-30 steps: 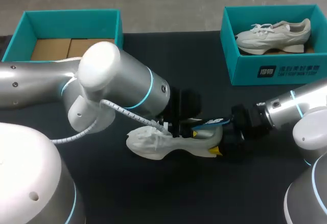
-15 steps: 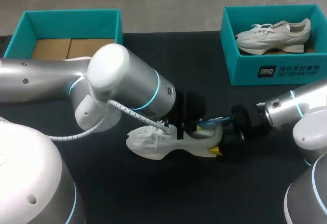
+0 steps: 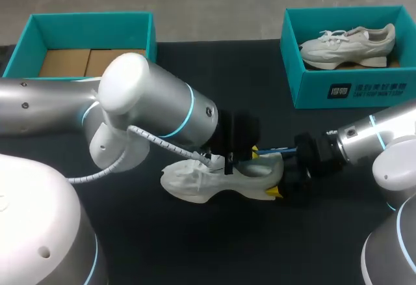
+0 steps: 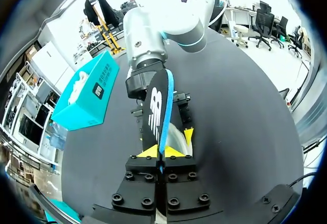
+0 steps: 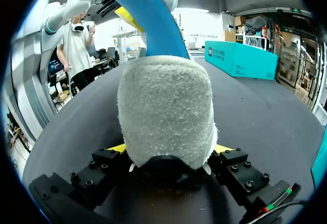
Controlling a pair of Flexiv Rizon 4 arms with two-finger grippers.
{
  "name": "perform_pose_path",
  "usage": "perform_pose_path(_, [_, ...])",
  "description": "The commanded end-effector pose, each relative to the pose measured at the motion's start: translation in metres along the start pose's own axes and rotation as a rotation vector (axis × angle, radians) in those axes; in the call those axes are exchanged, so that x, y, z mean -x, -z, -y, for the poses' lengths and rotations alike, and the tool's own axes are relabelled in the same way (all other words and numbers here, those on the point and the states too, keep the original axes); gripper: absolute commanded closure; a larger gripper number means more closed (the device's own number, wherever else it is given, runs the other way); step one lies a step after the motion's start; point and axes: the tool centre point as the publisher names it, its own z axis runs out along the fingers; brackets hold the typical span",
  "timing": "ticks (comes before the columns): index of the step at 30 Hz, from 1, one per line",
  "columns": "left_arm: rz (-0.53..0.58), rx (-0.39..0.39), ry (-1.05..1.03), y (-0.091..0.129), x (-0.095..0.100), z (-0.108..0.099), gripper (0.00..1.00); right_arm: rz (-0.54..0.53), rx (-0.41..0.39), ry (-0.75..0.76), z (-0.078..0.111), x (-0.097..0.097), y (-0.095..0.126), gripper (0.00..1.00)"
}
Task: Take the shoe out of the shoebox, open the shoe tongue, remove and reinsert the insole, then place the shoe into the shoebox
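While the right gripper (image 5: 171,155) squeezes the heel of the white shoe (image 3: 208,182) from both sides, the shoe sits on the black table (image 3: 195,252), approx. in the middle, toe to the left. So step 1 looks done: the shoe is out of a box. The left gripper (image 4: 160,158) is pinched narrow on the insole (image 4: 156,109), black w/ a blue edge. The insole sticks up & out of the shoe's opening, one end down inside, I think. Can't tell if it's coming out or going back in. The tongue is hidden by the left arm, so can't say if it's open. Left to do, I guess: finish the insole bit, then put the shoe in a box. An empty teal box (image 3: 91,31) waits far left. The other teal box (image 3: 351,90), far right, has a second shoe (image 3: 348,43) in it.
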Motion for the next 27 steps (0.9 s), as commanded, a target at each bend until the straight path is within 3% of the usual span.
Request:
perform_pose_path(1, [-0.021, -0.03, -0.004, 0.003, 0.007, 0.003, 1.0, 0.001, -0.004, -0.001, 0.001, 0.0, -0.004, 1.0])
perform_pose_path(9, [-0.043, -0.167, -0.034, 0.018, 0.024, 0.035, 1.0, 0.001, -0.004, -0.001, 0.001, 0.0, -0.004, 1.0])
perform_pose_path(27, [-0.142, -0.47, -0.173, 0.078, 0.047, 0.107, 1.0, 0.001, -0.004, -0.001, 0.001, 0.0, -0.004, 1.0])
